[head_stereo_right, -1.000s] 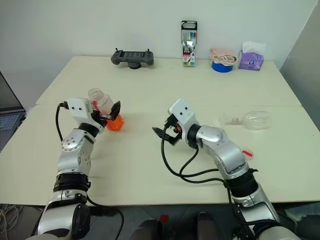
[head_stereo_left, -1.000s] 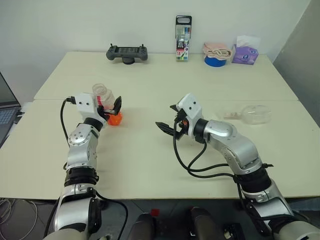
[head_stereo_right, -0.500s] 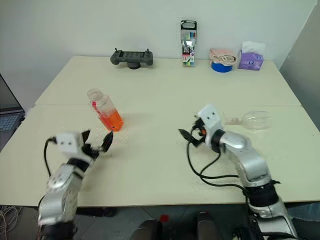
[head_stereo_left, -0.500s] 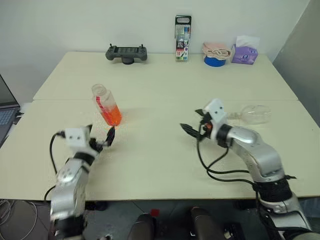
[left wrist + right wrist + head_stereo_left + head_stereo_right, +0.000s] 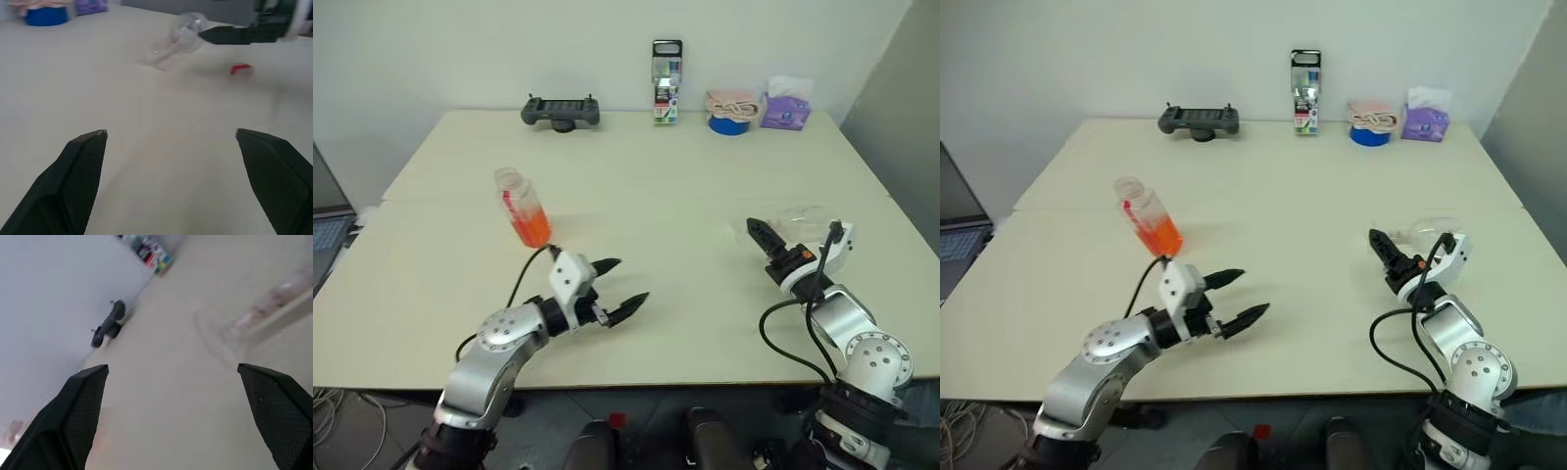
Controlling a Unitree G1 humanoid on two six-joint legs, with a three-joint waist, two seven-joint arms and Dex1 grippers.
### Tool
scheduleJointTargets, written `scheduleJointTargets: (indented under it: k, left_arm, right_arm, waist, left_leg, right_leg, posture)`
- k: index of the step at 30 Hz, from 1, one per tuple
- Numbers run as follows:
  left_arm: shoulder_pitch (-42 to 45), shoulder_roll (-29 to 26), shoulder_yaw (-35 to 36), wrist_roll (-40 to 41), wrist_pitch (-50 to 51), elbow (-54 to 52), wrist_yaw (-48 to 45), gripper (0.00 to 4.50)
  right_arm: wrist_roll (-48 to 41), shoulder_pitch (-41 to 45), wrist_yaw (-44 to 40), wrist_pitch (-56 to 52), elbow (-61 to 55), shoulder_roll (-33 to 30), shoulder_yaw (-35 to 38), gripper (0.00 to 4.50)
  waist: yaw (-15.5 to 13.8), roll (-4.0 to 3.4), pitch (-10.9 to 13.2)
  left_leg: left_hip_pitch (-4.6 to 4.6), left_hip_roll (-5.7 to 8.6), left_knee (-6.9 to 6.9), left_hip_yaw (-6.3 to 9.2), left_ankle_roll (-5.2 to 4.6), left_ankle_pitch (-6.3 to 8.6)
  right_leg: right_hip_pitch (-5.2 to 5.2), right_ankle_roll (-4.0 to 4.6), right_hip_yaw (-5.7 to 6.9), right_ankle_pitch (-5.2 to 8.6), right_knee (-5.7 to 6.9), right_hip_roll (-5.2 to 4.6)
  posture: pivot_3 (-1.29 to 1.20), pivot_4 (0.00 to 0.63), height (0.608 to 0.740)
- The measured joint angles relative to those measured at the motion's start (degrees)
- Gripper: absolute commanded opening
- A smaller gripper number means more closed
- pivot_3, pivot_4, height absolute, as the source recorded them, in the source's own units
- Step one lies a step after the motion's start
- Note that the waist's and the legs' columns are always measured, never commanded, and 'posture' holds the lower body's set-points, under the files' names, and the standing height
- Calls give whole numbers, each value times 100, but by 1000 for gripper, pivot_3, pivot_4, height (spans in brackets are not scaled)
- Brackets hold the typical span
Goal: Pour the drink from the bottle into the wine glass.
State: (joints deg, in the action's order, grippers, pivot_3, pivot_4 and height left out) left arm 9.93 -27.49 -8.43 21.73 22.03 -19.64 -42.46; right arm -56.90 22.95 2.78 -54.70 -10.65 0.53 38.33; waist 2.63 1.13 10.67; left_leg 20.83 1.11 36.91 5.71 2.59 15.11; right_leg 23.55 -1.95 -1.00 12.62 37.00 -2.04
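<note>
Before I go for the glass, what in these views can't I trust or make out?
- Wine glass: head views, partly behind the right hand; its foot isn't clear.
- Bottle: cap too small to tell on or off.
- Marker pack label: too small to read.
- Small red piece: left wrist view, blurred, unidentifiable.

Bare table [image 5: 685,245] between bottle [image 5: 522,209] and toppled wine glass [image 5: 186,36]
</note>
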Motion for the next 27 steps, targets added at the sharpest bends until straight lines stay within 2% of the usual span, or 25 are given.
scheduleJointTargets:
  k: [5, 14, 17, 23, 27]
  left_arm:
    - [218, 16, -143, -18, -2, 143, -227, 4481]
    - [286, 74, -124, -63, -24, 344, -183, 4481]
    - [280, 89, -121, -84, -30, 342, -140, 4500]
    - [278, 104, -90, -96, -32, 343, -60, 4500]
    - [288, 98, -14, -155, -97, 366, -48, 4500]
  right_arm:
    - [-536, 836, 750, 618, 1251, 116, 412, 4500]
    - [-448, 1572, 695, 1693, 3276, -211, 431, 4500]
    - [-326, 1777, 529, 2025, 3730, -342, 414, 3931]
    - [15, 2026, 230, 2746, 4543, -485, 340, 1754]
    - [275, 1958, 245, 2825, 4159, -476, -13, 391]
  waist:
    - [54, -16, 3]
    - [47, -18, 3]
    - [48, -18, 3]
    - [48, -18, 3]
    - [45, -18, 3]
  left_leg:
    - [-2, -13, -2, 1, -2, 0]
    - [2, -11, 1, -5, -3, 0]
    - [-1, -11, 2, -4, -3, 0]
    - [1, -11, 0, -4, -3, 1]
    - [1, -11, 1, -3, -3, 1]
  right_leg:
    - [3, 1, 1, 0, 4, 14]
    - [2, 0, -4, 0, -3, 12]
    - [-1, 0, -2, 0, -2, 13]
    - [0, 0, -3, 0, -3, 13]
    - [0, 0, -3, 0, -4, 13]
  posture:
    - [0, 150, 740]
    - [0, 150, 740]
    - [0, 150, 740]
    - [0, 150, 740]
    - [0, 150, 740]
